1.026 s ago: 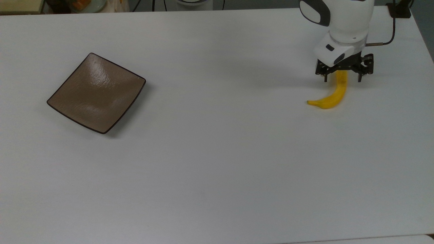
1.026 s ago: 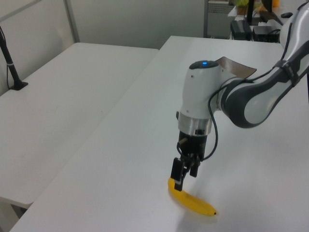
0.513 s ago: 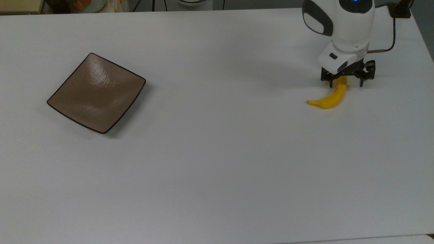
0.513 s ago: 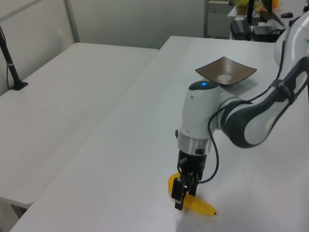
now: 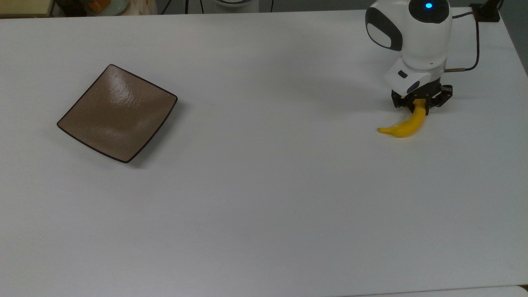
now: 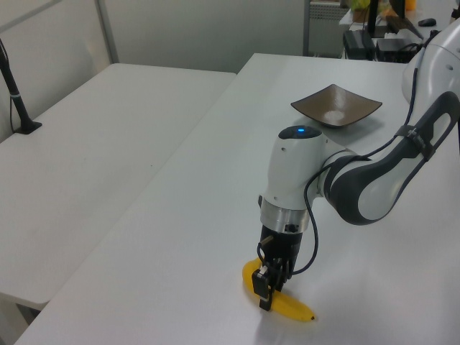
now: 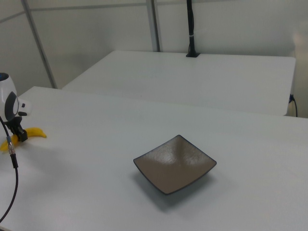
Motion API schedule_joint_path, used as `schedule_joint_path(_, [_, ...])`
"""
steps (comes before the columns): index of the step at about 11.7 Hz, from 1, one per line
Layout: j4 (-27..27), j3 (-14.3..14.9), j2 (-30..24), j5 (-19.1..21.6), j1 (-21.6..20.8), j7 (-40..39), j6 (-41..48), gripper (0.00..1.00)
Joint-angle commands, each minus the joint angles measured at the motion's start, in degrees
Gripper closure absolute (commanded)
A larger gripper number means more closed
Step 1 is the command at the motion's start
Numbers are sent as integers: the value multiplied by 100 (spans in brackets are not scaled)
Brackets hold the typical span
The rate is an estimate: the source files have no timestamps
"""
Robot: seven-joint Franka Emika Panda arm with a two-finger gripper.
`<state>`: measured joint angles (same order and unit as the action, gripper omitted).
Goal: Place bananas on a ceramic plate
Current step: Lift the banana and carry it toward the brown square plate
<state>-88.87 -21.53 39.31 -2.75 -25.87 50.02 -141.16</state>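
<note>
Counting, top view: one banana, one ceramic plate, one gripper, all on one white table.
Banana position, top view: lies flat on the table at the top view's right, well apart from the plate at the top view's left.
Banana axis, top view: long axis runs from the upper end under the gripper down and toward the top view's left, curving; free tip points to the top view's left.
Gripper, top view: low over the banana's upper end, fingers drawn in against its sides, clamped on it.
Left view, count: one banana, one gripper, one plate.
Left view, axis: banana lies diagonally, dark tip toward the left view's lower right; gripper stands vertical on its near-left half.
Left view, plate: bare, farther back on the same table.
Right view, count: one plate mid-table; one banana at the right view's left edge, beside the arm.
Right view, gripper state: cannot tell.
</note>
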Motion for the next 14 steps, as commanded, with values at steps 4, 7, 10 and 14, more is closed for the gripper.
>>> schedule_joint_path(4, [89, 237, -378, -129, -24, 123, 88, 85])
schedule_joint_path(7, [98, 246, -836, -147, 249, -683, 1193, 85])
schedule_joint_path(10, [89, 342, -1152, -174, 459, -1869, 2212, 85])
schedule_joint_path(14, [-86, 1245, -1871, -130, 529, -2592, 2927, 85])
